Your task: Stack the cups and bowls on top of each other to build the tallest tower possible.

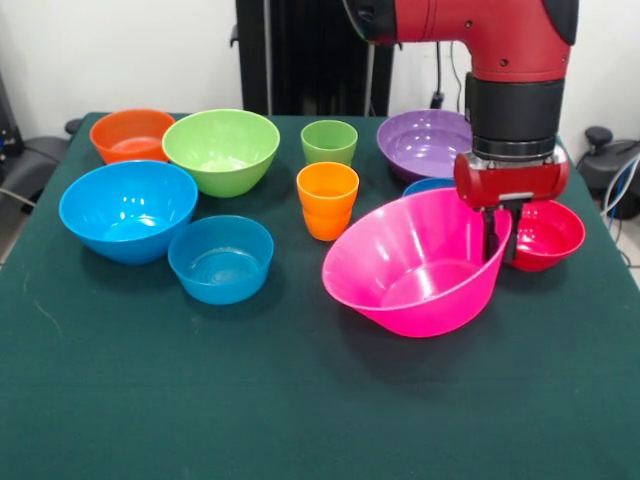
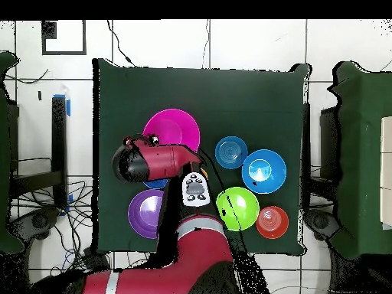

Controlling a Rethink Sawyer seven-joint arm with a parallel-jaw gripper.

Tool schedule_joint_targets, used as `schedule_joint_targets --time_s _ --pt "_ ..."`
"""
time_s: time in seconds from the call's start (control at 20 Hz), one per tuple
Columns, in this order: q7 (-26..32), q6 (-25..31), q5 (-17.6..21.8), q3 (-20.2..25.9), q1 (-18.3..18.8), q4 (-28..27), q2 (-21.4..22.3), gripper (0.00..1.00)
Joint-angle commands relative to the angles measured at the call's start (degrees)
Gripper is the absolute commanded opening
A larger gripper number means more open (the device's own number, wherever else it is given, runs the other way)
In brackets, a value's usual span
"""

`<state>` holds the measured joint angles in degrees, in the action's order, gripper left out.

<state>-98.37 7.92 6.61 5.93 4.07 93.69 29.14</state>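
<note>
My gripper [image 1: 501, 240] is shut on the right rim of the hot pink bowl [image 1: 420, 270], one finger inside and one outside; the bowl is tilted, its right side raised. The small red bowl [image 1: 548, 235] sits just right of it. A small blue bowl [image 1: 428, 186] peeks out behind the pink one, with the purple bowl [image 1: 425, 140] further back. The orange cup [image 1: 327, 200] and light green cup [image 1: 329, 142] stand upright at centre. In the overhead view the arm hides the cups; the pink bowl [image 2: 172, 129] shows.
On the left stand the lime green bowl [image 1: 221, 150], orange bowl [image 1: 131, 135], large blue bowl [image 1: 128, 210] and medium blue bowl [image 1: 221, 258], all upright and apart on the dark green table [image 1: 200, 400].
</note>
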Motion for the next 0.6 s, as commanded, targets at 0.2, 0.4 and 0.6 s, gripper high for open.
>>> schedule_joint_targets --time_s 0.2,0.4,0.6 --pt "-5.8 4.5 -1.5 11.6 3.5 3.8 -1.5 0.0" --pt "-5.4 4.2 -1.3 14.2 5.0 3.9 -2.0 0.0" --pt "-4.6 4.3 -1.1 18.1 7.4 4.8 -2.5 0.0"
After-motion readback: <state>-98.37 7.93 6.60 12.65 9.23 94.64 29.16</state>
